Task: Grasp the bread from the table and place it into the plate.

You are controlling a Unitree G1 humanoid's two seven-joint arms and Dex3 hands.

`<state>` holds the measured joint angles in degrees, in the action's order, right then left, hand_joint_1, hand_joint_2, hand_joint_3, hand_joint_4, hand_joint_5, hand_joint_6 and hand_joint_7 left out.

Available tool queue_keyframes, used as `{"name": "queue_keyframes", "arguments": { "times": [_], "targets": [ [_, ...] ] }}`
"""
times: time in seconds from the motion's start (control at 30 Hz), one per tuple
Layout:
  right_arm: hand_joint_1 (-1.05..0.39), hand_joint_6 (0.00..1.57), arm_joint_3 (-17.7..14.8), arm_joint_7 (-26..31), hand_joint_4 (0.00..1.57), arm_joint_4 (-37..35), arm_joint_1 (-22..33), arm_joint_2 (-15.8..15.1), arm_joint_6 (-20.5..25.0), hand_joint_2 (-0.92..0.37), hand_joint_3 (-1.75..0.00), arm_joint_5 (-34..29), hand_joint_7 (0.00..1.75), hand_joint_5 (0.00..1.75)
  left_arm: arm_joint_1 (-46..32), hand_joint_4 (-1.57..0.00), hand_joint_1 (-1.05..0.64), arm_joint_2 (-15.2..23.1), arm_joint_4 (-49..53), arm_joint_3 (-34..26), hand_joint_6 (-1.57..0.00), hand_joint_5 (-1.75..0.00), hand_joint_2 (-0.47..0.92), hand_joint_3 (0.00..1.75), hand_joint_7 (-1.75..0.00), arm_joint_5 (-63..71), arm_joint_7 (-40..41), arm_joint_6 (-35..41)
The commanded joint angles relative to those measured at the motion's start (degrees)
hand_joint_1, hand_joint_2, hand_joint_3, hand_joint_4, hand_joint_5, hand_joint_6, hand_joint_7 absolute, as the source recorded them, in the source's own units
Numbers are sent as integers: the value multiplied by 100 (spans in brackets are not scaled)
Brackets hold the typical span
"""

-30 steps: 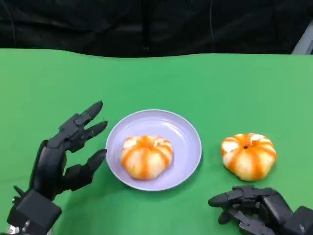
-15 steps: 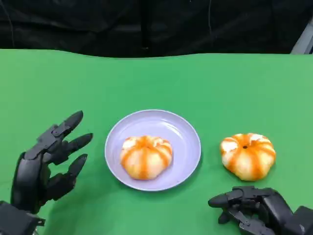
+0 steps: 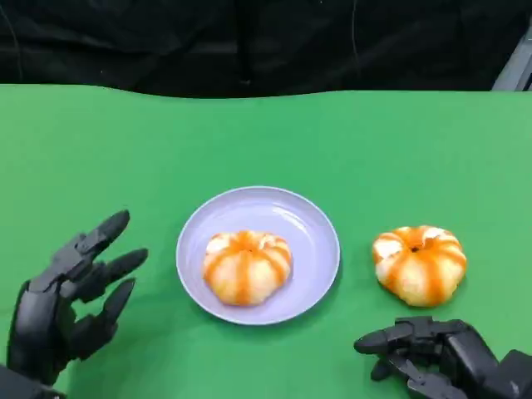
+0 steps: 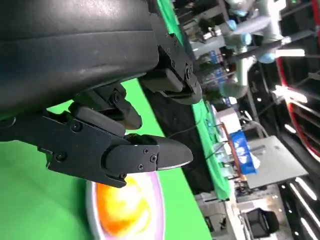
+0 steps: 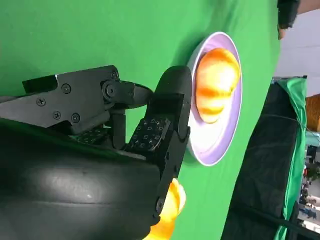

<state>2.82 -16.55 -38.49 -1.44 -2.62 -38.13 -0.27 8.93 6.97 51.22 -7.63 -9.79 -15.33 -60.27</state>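
1 left hand (image 3: 62, 303) has drawn back from the plate (image 3: 312, 220).

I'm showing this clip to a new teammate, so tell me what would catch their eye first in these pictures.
Two round orange-and-white striped bread buns stand out against the green tablecloth: one bun sits in the pale purple round plate at the centre, the other bun lies on the cloth to the plate's right. The black left robot hand hovers open beside the plate, and the black right robot hand sits just below the loose bun.
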Motion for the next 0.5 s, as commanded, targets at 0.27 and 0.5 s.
{"name": "queue_keyframes", "arguments": {
  "times": [0.27, 0.5],
  "targets": [
    [-3, 110, -78, -41, 78, -112, -11, -129, -20, -92, -44, 96, 29, 115, -57, -86, -41, -122, 41, -118, -63, -4, 92, 41, -3, -381, -478, 327],
    [-4, 109, -77, -51, 77, -120, -21, -126, -63, -92, -44, 107, 30, 116, -79, -90, 4, -138, 22, -194, -84, -4, 92, 41, -9, -125, -245, 716]
  ]
}}
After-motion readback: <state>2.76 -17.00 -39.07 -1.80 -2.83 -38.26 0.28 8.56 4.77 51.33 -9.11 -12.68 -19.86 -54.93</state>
